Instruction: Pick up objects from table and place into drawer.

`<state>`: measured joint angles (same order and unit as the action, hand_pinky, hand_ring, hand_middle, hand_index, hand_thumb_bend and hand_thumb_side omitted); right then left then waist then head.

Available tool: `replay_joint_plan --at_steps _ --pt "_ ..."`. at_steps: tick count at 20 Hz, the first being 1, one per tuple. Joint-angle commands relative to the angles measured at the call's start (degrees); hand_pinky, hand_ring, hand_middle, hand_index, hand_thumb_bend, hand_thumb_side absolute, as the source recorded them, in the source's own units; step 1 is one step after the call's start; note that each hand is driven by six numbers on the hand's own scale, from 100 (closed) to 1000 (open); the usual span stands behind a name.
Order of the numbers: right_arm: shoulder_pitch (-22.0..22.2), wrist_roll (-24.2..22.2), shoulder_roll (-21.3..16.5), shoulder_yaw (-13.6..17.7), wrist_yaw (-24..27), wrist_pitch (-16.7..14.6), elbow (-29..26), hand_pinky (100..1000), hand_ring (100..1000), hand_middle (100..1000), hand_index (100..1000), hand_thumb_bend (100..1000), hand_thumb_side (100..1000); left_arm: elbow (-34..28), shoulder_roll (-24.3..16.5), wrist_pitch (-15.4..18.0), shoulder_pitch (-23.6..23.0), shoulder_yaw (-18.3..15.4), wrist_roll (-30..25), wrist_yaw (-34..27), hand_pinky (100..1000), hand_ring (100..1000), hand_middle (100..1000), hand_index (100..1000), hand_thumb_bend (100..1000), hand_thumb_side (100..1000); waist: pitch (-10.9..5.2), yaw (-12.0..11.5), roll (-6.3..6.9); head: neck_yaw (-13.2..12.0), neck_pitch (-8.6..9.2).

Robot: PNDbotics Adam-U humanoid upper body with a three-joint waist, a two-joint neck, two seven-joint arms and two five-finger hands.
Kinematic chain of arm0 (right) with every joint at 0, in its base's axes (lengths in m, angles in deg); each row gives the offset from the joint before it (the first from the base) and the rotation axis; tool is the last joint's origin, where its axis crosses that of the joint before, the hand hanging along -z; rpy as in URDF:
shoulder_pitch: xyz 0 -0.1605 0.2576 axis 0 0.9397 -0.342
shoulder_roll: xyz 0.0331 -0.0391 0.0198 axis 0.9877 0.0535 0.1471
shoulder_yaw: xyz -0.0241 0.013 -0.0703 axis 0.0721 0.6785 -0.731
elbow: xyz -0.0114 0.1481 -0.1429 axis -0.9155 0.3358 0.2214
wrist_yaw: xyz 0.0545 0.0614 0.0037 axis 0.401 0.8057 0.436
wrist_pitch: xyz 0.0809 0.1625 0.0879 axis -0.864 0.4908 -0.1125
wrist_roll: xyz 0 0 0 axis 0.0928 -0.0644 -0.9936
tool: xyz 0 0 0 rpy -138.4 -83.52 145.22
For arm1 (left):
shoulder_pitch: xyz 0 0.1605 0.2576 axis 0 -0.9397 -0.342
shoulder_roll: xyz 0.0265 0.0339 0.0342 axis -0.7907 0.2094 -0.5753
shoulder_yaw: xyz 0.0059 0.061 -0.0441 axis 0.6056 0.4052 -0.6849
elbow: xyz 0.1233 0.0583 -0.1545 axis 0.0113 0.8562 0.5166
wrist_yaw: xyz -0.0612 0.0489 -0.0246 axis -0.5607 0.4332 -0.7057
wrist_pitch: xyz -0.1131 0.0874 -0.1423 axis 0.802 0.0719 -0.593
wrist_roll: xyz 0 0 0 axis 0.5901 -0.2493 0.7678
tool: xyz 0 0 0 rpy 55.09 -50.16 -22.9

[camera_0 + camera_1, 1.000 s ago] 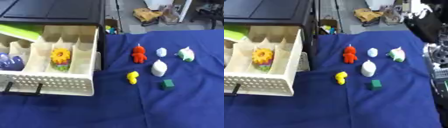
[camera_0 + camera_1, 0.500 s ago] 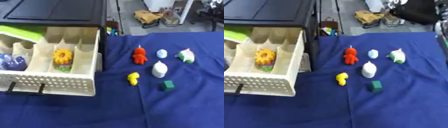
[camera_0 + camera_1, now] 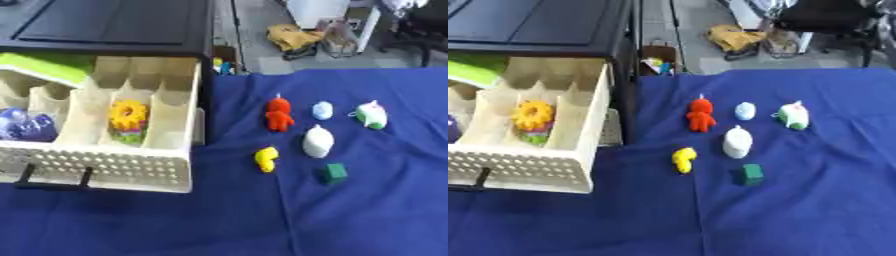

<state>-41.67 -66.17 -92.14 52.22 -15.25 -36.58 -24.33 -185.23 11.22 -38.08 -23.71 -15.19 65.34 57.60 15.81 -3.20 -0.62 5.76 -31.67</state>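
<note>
Drawer point(image 3: 131, 165) pulled open at left, toys waiting on the blue cloth point(image 3: 350, 220)
Neither hand shows in either view, so their state cannot be told; on the cloth lie a red figure point(image 3: 279, 114), pale blue piece point(image 3: 323, 110), white-green toy point(image 3: 371, 114), white egg shape point(image 3: 318, 141), yellow piece point(image 3: 266, 159) and green cube point(image 3: 332, 173), while a yellow flower toy point(image 3: 128, 116) sits in a drawer compartment

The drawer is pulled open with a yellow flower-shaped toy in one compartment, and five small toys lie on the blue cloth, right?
Not quite: six toys lie on the blue cloth, as the left eye view shows. The drawer is open with the yellow flower-shaped toy inside.
</note>
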Motion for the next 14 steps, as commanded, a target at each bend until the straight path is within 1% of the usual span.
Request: replay_joint_plan --at_steps 1,4,10,11,12,14 --pt "-2.1 -2.1 -2.3 0.3 -2.8 -1.5 6.1 821 887 861 922 341 842 -0.7 -1.7 0.0 0.1 0.1 -0.4 -0.3 617 759 764 899 385 1000 -1.40 0.0 0.07 0.0 -0.21" --pt "-3.2 -4.0 -2.0 0.6 -5.0 -2.0 11.0 833 901 878 932 384 849 -0.7 -1.7 0.0 0.0 0.1 -0.4 -0.3 617 760 764 899 385 1000 -1.44 0.1 0.14 0.1 -0.27" --pt "-4.3 -9.5 -1.7 2.0 -8.4 -2.5 20.1 866 939 909 975 430 847 -0.7 -1.6 0.1 -0.2 0.1 -0.4 -0.2 617 760 764 899 385 1000 -1.43 0.2 0.34 0.1 -0.24" --pt "-4.4 -10.6 -1.6 2.3 -8.6 -2.8 21.2 872 947 917 985 401 704 -0.7 -1.6 0.1 -0.3 0.1 -0.4 -0.2 617 760 764 899 382 1000 -1.43 0.2 0.37 0.0 -0.22" --pt "-4.4 -11.8 -1.7 2.5 -8.9 -3.1 22.3 875 951 922 992 438 842 -0.7 -1.6 0.2 -0.3 0.1 -0.4 -0.1 617 760 764 899 385 1000 -1.41 0.2 0.40 0.0 -0.18" --pt "-4.3 -14.0 -1.8 3.1 -9.3 -3.6 24.0 881 957 932 999 458 822 -0.7 -1.6 0.2 -0.3 0.1 -0.4 -0.1 617 760 764 898 385 1000 -1.37 0.3 0.47 0.0 -0.10"
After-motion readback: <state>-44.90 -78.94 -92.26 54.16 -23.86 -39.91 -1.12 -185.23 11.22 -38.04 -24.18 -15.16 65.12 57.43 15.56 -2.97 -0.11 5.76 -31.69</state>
